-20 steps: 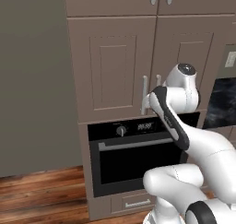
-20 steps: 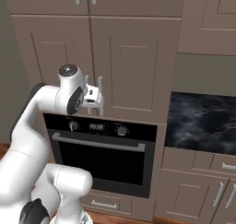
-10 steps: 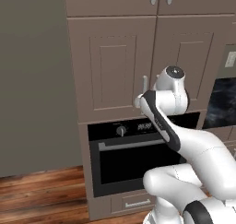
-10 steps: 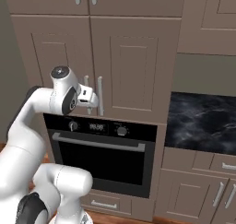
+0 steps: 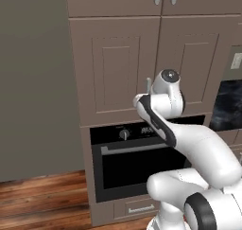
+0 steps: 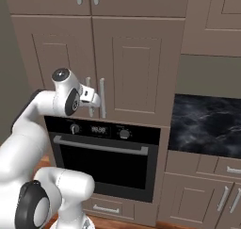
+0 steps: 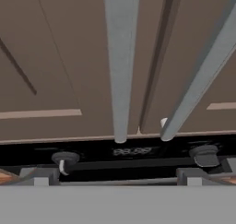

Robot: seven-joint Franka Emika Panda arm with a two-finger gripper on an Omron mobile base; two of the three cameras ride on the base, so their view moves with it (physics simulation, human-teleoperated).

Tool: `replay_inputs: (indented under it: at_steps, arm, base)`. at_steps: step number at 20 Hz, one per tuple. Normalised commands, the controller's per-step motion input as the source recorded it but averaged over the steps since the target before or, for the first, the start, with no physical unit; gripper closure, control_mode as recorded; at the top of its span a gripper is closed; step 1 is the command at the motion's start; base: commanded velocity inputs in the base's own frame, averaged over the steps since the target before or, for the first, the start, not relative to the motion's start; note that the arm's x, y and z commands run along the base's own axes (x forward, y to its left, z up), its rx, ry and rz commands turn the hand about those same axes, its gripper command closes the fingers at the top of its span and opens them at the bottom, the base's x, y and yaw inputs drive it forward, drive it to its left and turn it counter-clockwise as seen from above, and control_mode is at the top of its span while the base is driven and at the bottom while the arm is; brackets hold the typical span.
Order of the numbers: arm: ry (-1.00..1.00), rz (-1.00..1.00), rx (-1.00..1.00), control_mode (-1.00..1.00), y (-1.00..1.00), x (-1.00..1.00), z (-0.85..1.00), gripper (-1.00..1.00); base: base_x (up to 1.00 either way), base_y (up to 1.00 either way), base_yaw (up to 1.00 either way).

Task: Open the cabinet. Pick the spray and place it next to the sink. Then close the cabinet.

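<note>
Right base view: arm (image 6: 28, 129) raised, hand level at the cabinet (image 6: 136, 68) handles.

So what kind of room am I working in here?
A fitted kitchen, by the look of it: a black built-in oven under the tall two-door cabinet, and a dark marble counter to the right.

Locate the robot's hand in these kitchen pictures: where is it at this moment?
In the right base view the hand sits open at the lower ends of the cabinet's two bar handles, just above the black oven.
</note>
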Motion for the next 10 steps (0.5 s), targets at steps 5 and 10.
replay_inputs:
  at_steps: [5,10]
  arm:
    - [-0.02,-0.06,0.00,-1.00,0.00,0.20,-0.11,-1.00]
    - [0.00,0.00,0.00,-1.00,0.00,0.00,-0.25,-1.00]
  base:
    - [0.00,0.00,0.00]
    - [0.00,0.00,0.00]
